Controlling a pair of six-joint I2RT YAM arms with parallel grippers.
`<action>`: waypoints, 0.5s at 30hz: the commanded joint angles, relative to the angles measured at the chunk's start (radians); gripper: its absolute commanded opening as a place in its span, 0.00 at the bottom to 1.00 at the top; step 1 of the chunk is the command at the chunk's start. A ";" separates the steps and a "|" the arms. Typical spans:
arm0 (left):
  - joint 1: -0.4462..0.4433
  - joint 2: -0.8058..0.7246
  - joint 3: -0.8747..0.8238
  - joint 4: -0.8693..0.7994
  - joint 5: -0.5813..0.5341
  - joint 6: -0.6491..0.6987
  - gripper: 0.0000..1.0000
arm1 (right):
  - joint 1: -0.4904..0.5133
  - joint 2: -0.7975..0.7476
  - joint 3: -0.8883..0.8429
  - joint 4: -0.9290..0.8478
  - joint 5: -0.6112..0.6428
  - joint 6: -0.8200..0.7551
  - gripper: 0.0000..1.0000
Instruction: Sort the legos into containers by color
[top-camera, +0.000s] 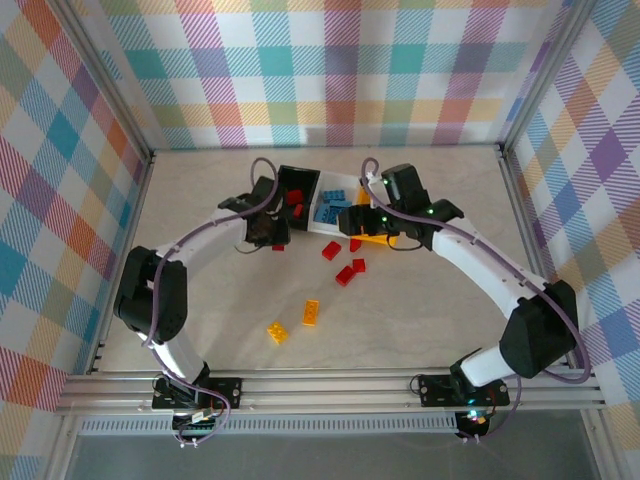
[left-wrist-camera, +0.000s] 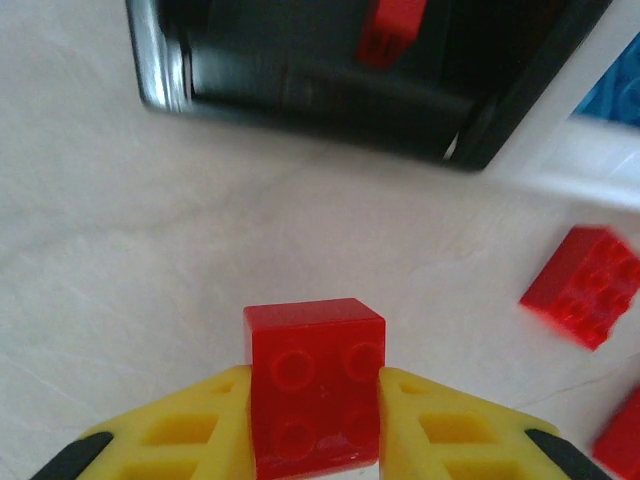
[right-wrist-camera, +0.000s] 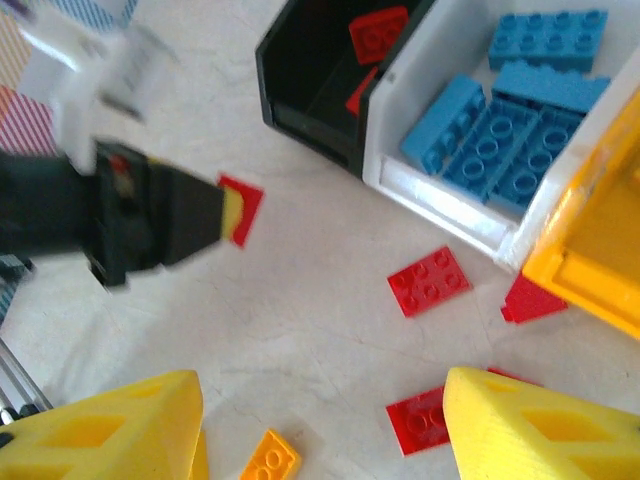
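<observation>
Two red bricks (right-wrist-camera: 378, 35) lie in the black bin (right-wrist-camera: 310, 110) already, and the white bin (right-wrist-camera: 440, 205) next to it has a good pile of blue bricks (right-wrist-camera: 520, 130) inside. I see no blue ones out on the tabletop (top-camera: 420, 320), so I think the blue part is done.

Red is only partly done. The left claw (left-wrist-camera: 315, 385) is clenched on one red brick (left-wrist-camera: 315, 340), a finger pressed on each side of it, just in front of the black bin. The brick is off the tabletop. It is close to the bin where the other reds are, so my guess is that it goes in there next.

About four loose red bricks (top-camera: 331, 250) lie in a little bunch on the tabletop, near the front of the bins. Two yellow-orange bricks (top-camera: 311, 312) lie farther out toward the arms, well apart from the bins. No claw is touching any of them.

The right claw (right-wrist-camera: 320, 430) hangs over the bunch of reds with its fingers spread wide and nothing between them.

The yellow-orange bin (right-wrist-camera: 580, 270) sits at the end of the row, touching the white one. The right arm covers most of it, so I cannot say what is in it. I would guess that about half the job is left - the rest of the reds and both yellow-orange ones.
</observation>
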 joint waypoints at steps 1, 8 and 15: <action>0.030 0.036 0.121 -0.053 0.012 0.032 0.31 | 0.003 -0.042 -0.057 -0.006 -0.003 -0.006 0.65; 0.050 0.244 0.443 -0.116 0.012 0.081 0.32 | 0.003 -0.085 -0.119 -0.013 -0.028 0.008 0.65; 0.074 0.487 0.699 -0.161 0.021 0.104 0.36 | 0.031 -0.096 -0.192 -0.005 -0.040 0.043 0.65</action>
